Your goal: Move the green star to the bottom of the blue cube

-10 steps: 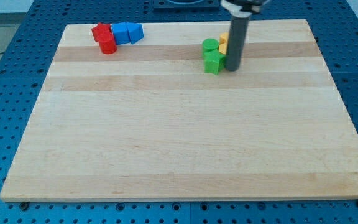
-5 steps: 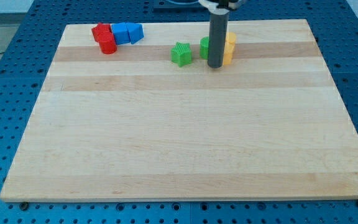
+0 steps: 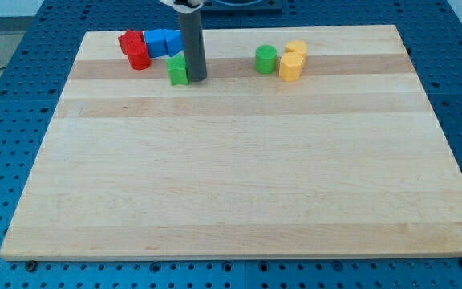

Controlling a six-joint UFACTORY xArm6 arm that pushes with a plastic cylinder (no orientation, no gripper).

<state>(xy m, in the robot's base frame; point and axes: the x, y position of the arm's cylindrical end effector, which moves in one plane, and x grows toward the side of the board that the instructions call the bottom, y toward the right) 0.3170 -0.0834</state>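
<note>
The green star lies near the board's top left, just below the blue blocks. The blue cube sits in the top-left cluster, with a second blue block touching its right side. My rod comes down from the view's top and my tip rests on the board right against the star's right side, partly hiding it.
Two red blocks sit left of the blue cube, touching it. A green cylinder and two yellow blocks sit at the top middle-right. The wooden board lies on a blue pegboard table.
My tip has swept left along the top of the board, pushing the green star away from the green cylinder and yellow blocks to just below the blue blocks.
</note>
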